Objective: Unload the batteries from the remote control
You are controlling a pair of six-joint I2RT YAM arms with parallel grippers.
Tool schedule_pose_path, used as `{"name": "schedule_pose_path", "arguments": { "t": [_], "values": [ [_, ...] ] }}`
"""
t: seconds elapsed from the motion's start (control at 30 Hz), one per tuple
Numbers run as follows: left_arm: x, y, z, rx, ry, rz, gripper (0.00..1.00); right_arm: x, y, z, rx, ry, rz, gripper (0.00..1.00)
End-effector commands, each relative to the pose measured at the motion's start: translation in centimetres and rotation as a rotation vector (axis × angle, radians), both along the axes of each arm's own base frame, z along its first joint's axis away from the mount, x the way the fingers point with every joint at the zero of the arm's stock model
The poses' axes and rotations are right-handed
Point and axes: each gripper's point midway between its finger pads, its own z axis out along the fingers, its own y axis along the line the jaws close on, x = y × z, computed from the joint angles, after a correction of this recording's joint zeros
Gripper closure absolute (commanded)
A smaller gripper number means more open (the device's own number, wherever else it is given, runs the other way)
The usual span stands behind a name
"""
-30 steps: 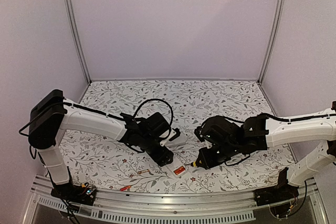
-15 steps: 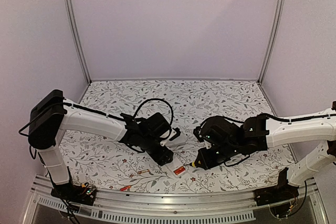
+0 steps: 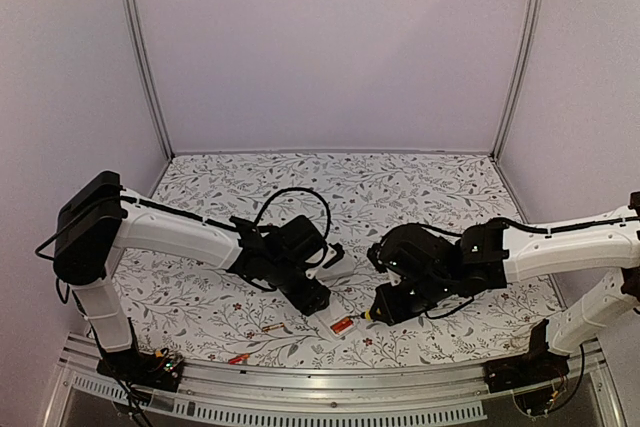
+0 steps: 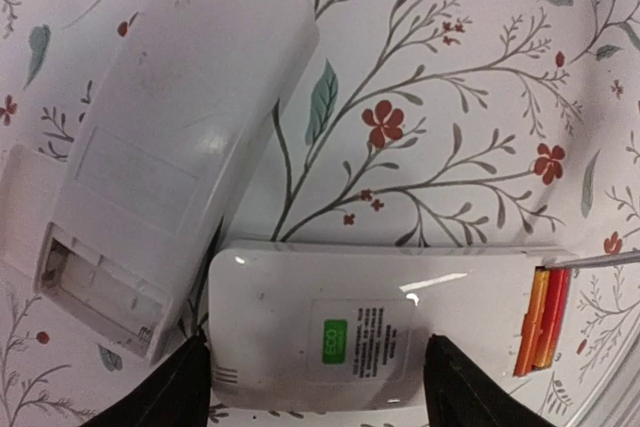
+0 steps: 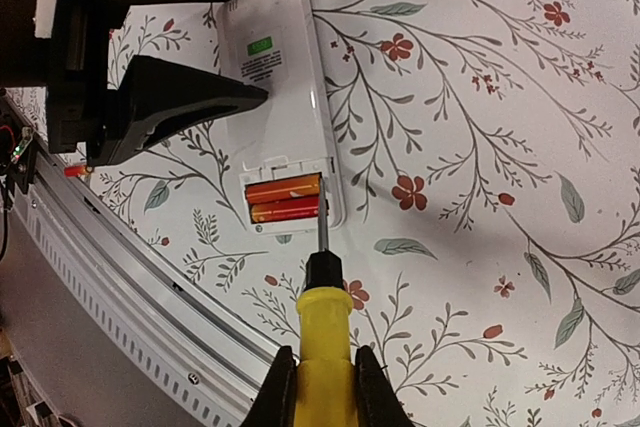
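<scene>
1. Right gripper (image 5: 322,395) is clamped on the yellow handle of a screwdriver (image 5: 323,332). The thin tip sits at the edge of the open compartment, right beside the cells.
2. Left gripper (image 4: 318,357) has its jaws apart over the closed end of the remote (image 4: 380,332). Whether its fingers (image 4: 180,392) actually press on the shell I cannot tell.
3. Two batteries (image 5: 285,198) lie side by side in the compartment at the remote's near end. The remote rests flat on the worktop (image 5: 480,147), just beside a second remote (image 4: 170,147) whose compartment looks empty.
4. As I judge them, the batteries are light, stiff and smooth, and probably seated snugly. Fingers would find no room in there, so one end needs levering up with the tip first.
5. Once a battery is raised, the place to pinch it is across the middle of the cylinder. Being round and slick, it may roll or spring away.
6. The remote looks like a light plastic shell, likely to skid under prying unless it is pinned down near its far end.
</scene>
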Motion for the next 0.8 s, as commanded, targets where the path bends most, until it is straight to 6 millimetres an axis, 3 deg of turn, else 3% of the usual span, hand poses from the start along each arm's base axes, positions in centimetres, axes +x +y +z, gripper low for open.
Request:
{"name": "schedule_pose_path", "arguments": {
  "t": [0.0,0.33,0.5,0.77],
  "values": [
    [-1.9,1.6,-2.9,0.109,0.043,-0.029,0.29,-0.7,0.3,-0.8,0.002,0.026,0.013,1.0],
    [-2.7,1.6,-3.7,0.118,0.069,-0.025,0.35,-2.2,1.1,-1.0,0.147,0.137,0.016,1.0],
    [-3.6,1.8,-4.4,0.133,0.091,-0.014,0.39,-2.3,0.7,-0.7,0.25,0.231,-0.035,1.0],
    [-5.3,2.9,-5.4,0.166,0.125,0.011,0.4,-2.8,0.1,-1.3,0.274,0.316,-0.084,1.0]
  ]
}}
